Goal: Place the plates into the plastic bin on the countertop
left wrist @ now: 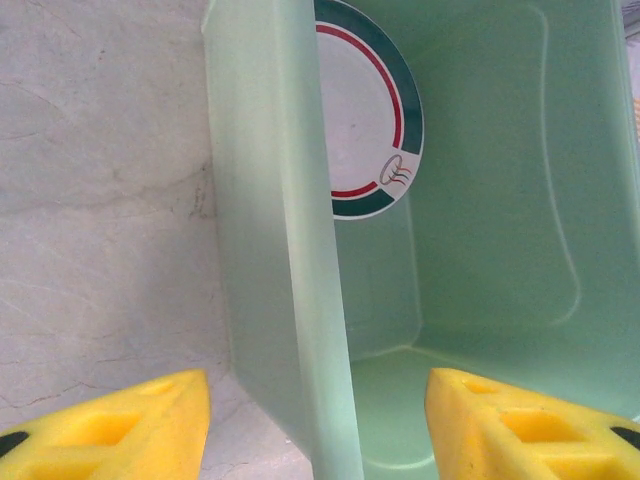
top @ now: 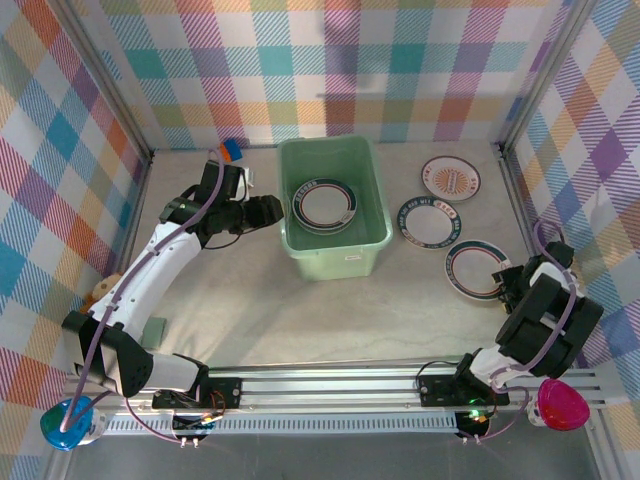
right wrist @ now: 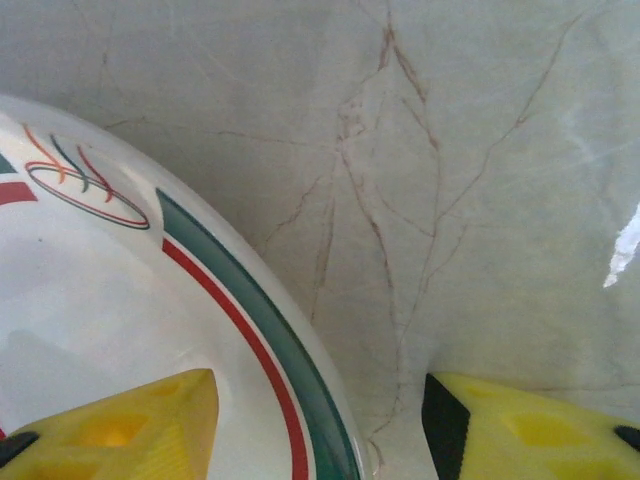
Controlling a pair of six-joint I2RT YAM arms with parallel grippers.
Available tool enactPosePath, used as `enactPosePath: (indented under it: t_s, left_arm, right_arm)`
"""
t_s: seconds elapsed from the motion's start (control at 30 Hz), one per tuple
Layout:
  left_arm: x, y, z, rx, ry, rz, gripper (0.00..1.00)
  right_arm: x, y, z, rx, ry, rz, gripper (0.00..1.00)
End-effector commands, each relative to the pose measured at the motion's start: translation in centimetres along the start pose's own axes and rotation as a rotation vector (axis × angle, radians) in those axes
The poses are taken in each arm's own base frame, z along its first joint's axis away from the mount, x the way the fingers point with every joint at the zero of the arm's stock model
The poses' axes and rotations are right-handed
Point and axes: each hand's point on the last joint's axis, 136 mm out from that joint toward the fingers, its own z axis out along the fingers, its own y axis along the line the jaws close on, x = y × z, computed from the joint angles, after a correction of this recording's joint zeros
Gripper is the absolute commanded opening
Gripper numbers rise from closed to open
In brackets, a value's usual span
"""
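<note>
The mint-green plastic bin [top: 345,250] stands mid-countertop with teal-rimmed plates [top: 324,205] stacked inside. My left gripper [top: 268,212] is open at the bin's left wall; in the left wrist view its yellow fingers [left wrist: 120,425] straddle that wall [left wrist: 285,250], and a plate [left wrist: 365,110] shows inside. Three plates lie to the right: a red-patterned one [top: 450,178], a teal-rimmed one [top: 430,221] and another teal-rimmed one [top: 472,268]. My right gripper [top: 506,285] is open over that last plate's right edge. One finger is above the plate [right wrist: 110,300], the other above the countertop [right wrist: 450,200].
A small blue and orange object [top: 232,150] lies at the back left by the plaid wall. A green block [top: 155,332] and a beige item [top: 100,292] sit beside the left arm. Aluminium rails [top: 330,385] run along the near edge.
</note>
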Motion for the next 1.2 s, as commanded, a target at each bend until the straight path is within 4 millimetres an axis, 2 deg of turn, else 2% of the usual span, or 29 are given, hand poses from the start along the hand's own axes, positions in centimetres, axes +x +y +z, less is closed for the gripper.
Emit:
enactPosePath:
  t_s: [0.0,0.13,0.4,0.57,0.83,1.03,1.17]
  left_arm:
    - [0.1,-0.2,-0.3,-0.001,-0.007,-0.009,0.59]
    - [0.2,-0.2,-0.4,-0.002,-0.009,-0.007,0.59]
    - [0.5,0.0,-0.5,0.005,-0.013,-0.007,0.59]
    - [0.7,0.0,-0.7,0.008,-0.015,-0.002,0.59]
    - [0.7,-0.1,-0.9,0.015,-0.021,0.003,0.59]
    - [0.6,-0.3,-1.3,0.026,-0.032,0.005,0.59]
    - [0.6,-0.4,-1.6,0.034,-0.041,0.006,0.59]
  right_arm:
    - [-0.2,2.6,1.5,-0.120,0.024,-0.039,0.52]
    - [-0.2,2.5,1.5,-0.111,0.024,-0.039,0.45]
    - [-0.3,2.2,0.7,-0.096,-0.004,-0.042,0.39]
    - [-0.2,2.2,0.3,-0.099,-0.007,-0.038,0.30]
    - [0.0,2.1,-0.3,-0.102,-0.021,-0.036,0.28]
    - [0.0,2.5,-1.7,-0.119,-0.049,-0.031,0.23]
    - [-0.1,3.2,-3.3,-0.149,-0.075,-0.027,0.17]
